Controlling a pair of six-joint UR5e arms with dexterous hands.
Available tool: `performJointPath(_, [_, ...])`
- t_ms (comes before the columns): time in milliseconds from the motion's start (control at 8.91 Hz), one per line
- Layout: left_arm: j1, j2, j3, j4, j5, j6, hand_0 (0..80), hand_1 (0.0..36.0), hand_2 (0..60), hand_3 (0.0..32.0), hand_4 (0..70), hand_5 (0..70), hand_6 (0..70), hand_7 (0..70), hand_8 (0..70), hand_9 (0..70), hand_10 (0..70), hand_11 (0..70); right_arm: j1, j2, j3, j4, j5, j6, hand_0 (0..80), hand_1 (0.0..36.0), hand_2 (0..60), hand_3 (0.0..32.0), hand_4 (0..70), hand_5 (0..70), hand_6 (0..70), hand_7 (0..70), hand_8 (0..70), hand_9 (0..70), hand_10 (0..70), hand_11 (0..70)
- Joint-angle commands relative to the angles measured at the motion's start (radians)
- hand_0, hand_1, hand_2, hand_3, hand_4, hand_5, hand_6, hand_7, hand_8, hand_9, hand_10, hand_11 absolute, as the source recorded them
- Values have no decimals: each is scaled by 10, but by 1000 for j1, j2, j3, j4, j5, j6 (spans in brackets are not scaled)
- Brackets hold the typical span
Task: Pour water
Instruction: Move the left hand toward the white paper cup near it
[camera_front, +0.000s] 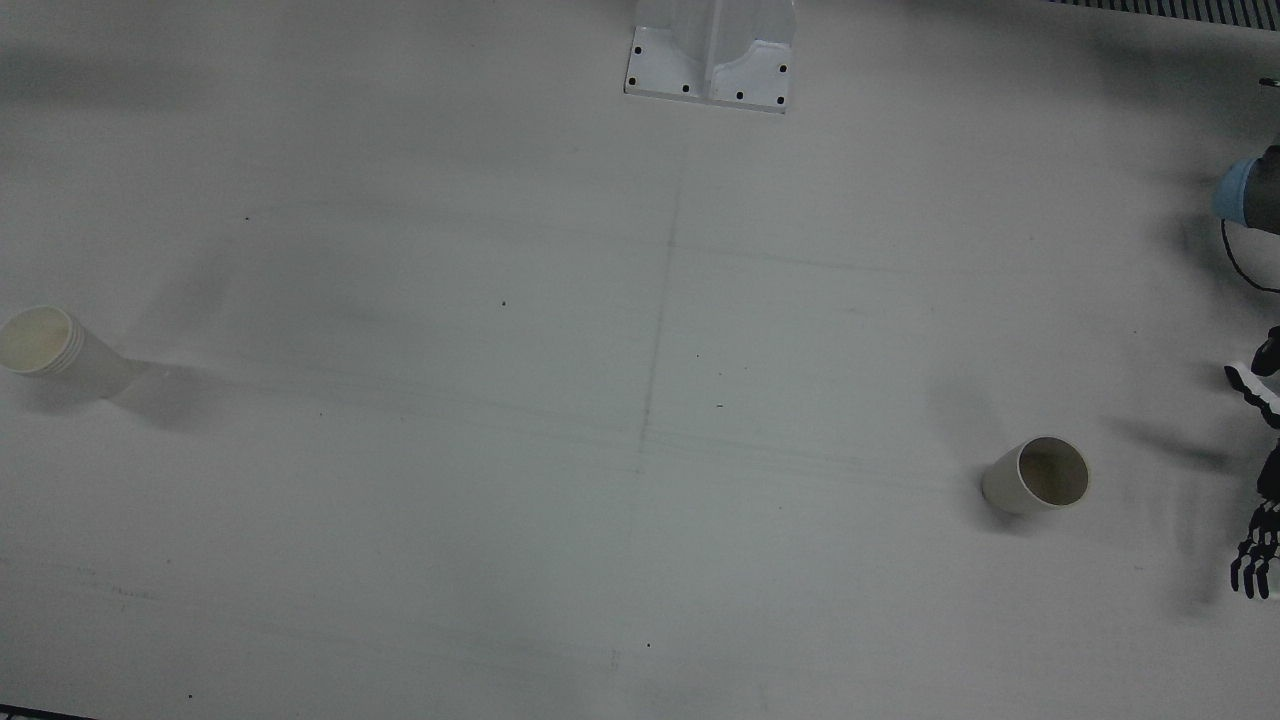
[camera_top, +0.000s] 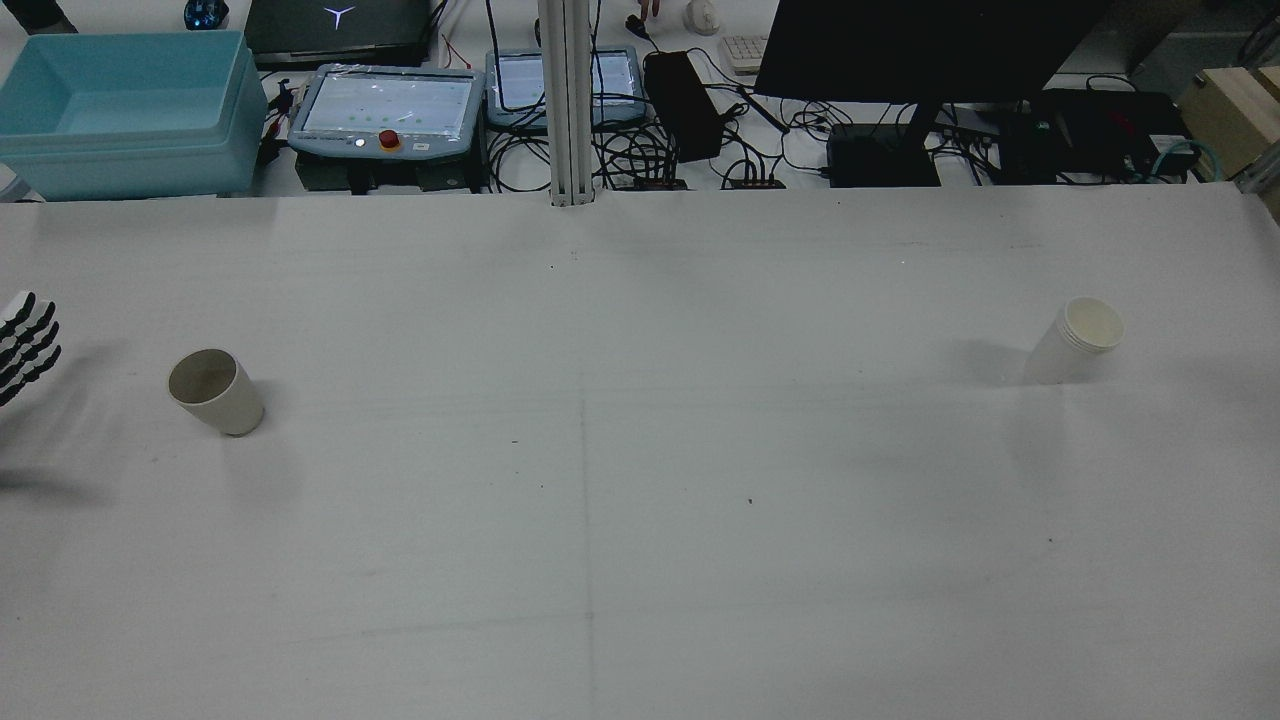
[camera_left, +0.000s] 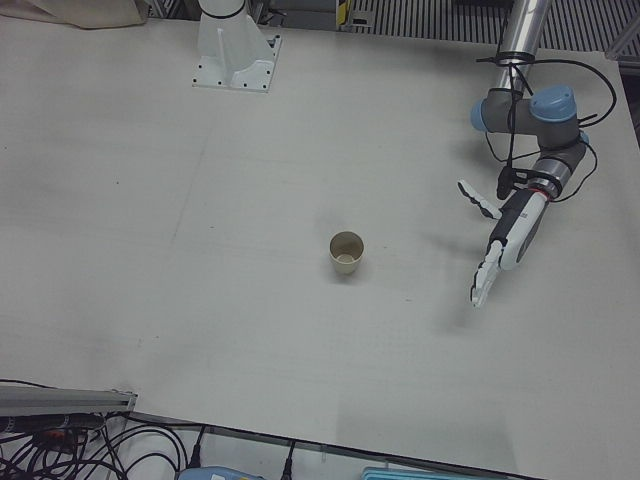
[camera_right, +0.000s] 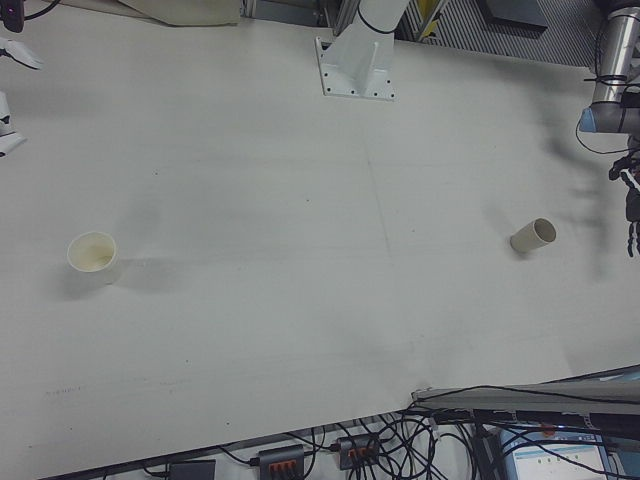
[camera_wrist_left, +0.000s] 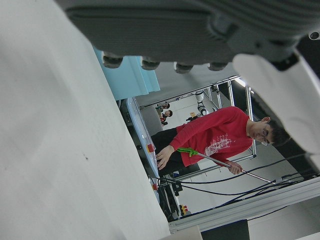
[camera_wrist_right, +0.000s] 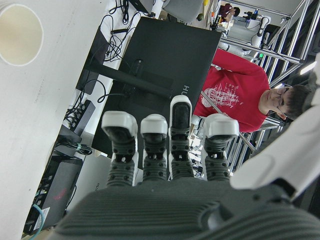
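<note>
On the worktop (camera_top: 640, 560) two light, easily crushed paper cups stand well apart, one (camera_top: 216, 391) near the empty, spread left hand (camera_left: 498, 256), the other (camera_top: 1078, 340) far off, the right hand (camera_wrist_right: 165, 165) likewise spread; grip mid-wall, gently.

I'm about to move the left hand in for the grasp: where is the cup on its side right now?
In the rear view the cup stands upright on the table's left half, just right of the open left hand and untouched.
</note>
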Motion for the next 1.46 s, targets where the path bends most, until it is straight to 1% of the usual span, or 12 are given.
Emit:
performJointPath(0, [39,-16,-8,41,-25,-11,440,126,137,70,0,0,0,0,0,0,0,0,3,-1,8,2,-15,3,295,10,242,0,325,700,374,479,497,686,463,644])
performJointPath(112, [40,-22,-9,55,-25,-7,453,138,156,50,0,0,0,0,0,0,0,0,2,1,10,2,-15,3,297,11,242,0,325,700,373,478,492,680,460,639])
performJointPath(224, [40,-36,-6,66,-25,3,445,130,149,44,4,0,0,0,0,0,0,0,3,-1,13,2,-15,3,300,13,239,0,314,700,363,464,478,661,447,622])
performJointPath(337, [45,-45,-8,66,-24,19,430,118,137,48,3,0,0,0,0,0,0,0,3,-1,19,0,-15,3,307,14,239,0,319,700,364,467,474,654,439,609])
performJointPath(449, [77,-56,-6,69,-25,21,423,111,131,46,7,0,0,0,0,0,0,0,3,-1,19,2,-15,3,307,14,238,0,319,700,365,469,469,648,435,604])
performJointPath(561, [100,-73,-8,86,-24,24,425,111,127,48,9,0,0,0,0,0,0,0,3,-1,19,2,-15,3,305,14,236,0,315,700,363,464,470,647,438,609])
performJointPath(786, [106,-105,-19,124,-24,44,425,112,130,48,9,0,0,0,0,0,0,0,5,-1,19,2,-15,3,300,14,232,0,301,700,357,454,465,640,439,611])
performJointPath(898, [112,-116,-32,142,-24,41,430,113,125,48,10,0,0,0,0,0,0,0,8,-1,21,2,-15,4,297,14,229,0,290,700,351,444,460,634,439,611])
performJointPath(1122, [112,-118,-87,193,-24,41,431,115,131,46,13,0,0,0,0,0,0,0,11,-1,21,2,-15,4,295,14,226,0,281,693,347,436,459,631,438,609])
performJointPath(1347, [112,-131,-100,219,-24,43,437,120,137,46,13,0,0,0,0,0,0,0,11,-1,34,2,-15,6,295,14,224,0,280,687,345,433,453,624,435,605])
